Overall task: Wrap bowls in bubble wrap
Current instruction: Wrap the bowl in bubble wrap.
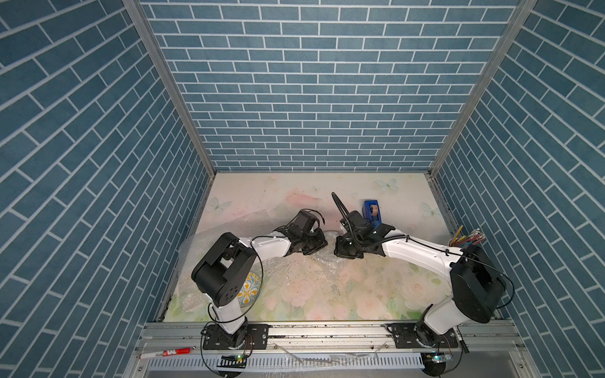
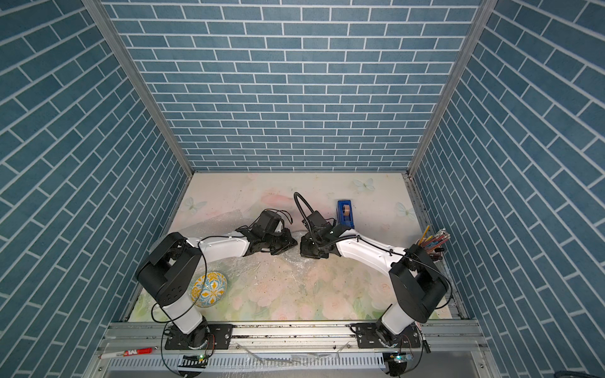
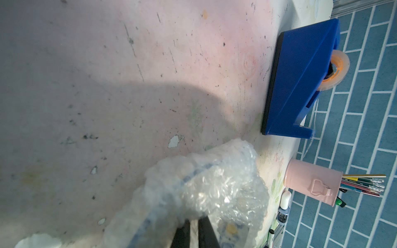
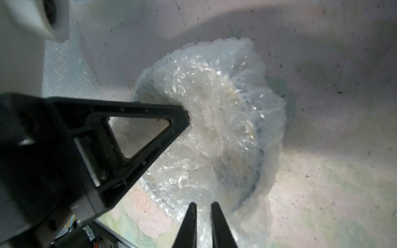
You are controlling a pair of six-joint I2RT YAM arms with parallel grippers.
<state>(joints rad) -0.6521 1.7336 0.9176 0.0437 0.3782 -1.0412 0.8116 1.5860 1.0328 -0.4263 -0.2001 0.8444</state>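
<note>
Arms bend inward and meet over the tabletop middle. Left claw pinches the bubble wrap bunched over the blue bowl. Right claw is narrow at the wrap's edge. Yellow bowl sits bare near the front left corner. Blue brick walls stand around.

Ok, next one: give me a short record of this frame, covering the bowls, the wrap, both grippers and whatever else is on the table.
blue-and-white bowl: inside the bubble wrap bundle, mid-table, rim showing through
yellow-and-blue bowl: bare, near the left arm's base
second sheet: spread loose under the left arm
left gripper: shut on gathered wrap atop the bundle
right gripper: jaws nearly together at the bundle's edge; grip unclear
tape dispenser: behind the right gripper, untouched
stage: one bowl covered, one to go
</note>
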